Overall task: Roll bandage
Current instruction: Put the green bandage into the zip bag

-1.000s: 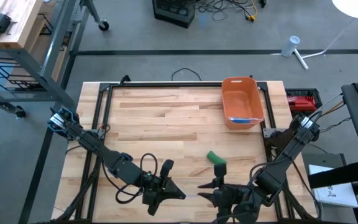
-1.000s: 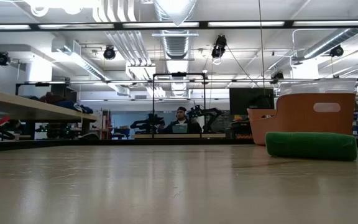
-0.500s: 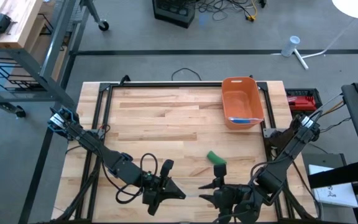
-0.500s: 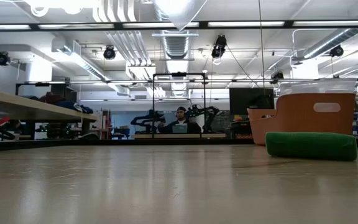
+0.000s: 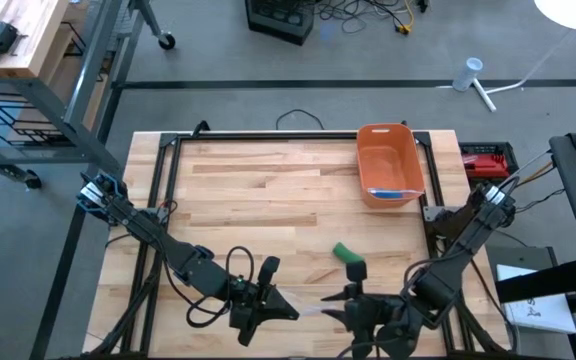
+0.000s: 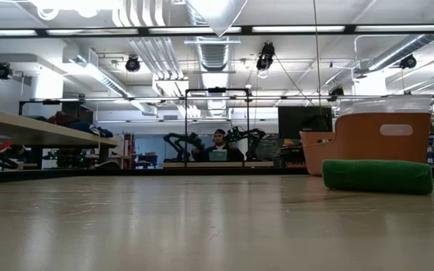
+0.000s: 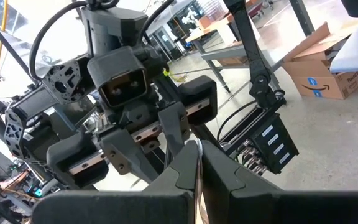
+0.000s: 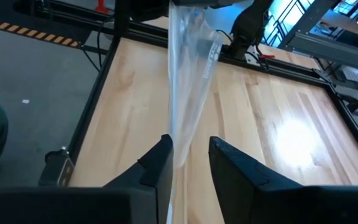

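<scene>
Only a blue arrow logo shows — on the cardboard box (image 7: 321, 65); no legible words.

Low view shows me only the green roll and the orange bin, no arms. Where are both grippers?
Observer: At the front edge of the table, short of the green roll, tips facing: left gripper, right gripper.
Operator: Holding anything?
Observer: A clear plastic film runs between them; the left gripper is shut on one end.
Operator: And the right?
Observer: Its fingers stand apart, with the film passing through the gap.
</scene>
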Robot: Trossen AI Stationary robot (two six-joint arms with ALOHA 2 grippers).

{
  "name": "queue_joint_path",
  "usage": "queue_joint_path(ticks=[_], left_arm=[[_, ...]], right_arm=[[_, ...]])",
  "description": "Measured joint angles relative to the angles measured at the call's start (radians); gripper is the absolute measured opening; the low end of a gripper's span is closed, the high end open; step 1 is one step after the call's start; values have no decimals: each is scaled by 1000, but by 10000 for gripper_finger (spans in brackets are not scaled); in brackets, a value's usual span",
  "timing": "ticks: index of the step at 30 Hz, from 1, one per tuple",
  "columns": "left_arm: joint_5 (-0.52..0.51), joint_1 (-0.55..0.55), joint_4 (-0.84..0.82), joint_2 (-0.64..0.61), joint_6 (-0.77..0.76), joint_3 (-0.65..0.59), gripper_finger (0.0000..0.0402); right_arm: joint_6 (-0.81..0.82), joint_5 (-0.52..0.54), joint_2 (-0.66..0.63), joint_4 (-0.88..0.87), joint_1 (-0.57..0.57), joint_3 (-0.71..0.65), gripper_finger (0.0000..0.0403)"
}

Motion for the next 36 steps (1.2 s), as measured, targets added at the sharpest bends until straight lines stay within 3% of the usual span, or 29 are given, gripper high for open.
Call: queue_joint_path(ticks=[20, 26, 31, 36], left_arm=[[-1, 0, 1, 0, 0, 0, 0], [-46, 0, 0, 0, 0, 0, 0], [-51, 0, 0, 0, -3, 0, 0], [-53, 0, 5, 0, -20, 0, 0]], right_arm=[[-9, -4, 32, 20, -34, -5, 120], [-55, -18, 31, 62, -33, -5, 105], [-79, -128, 31, 76, -35, -5, 89], [-65, -130, 30, 58, -35, -5, 54]])
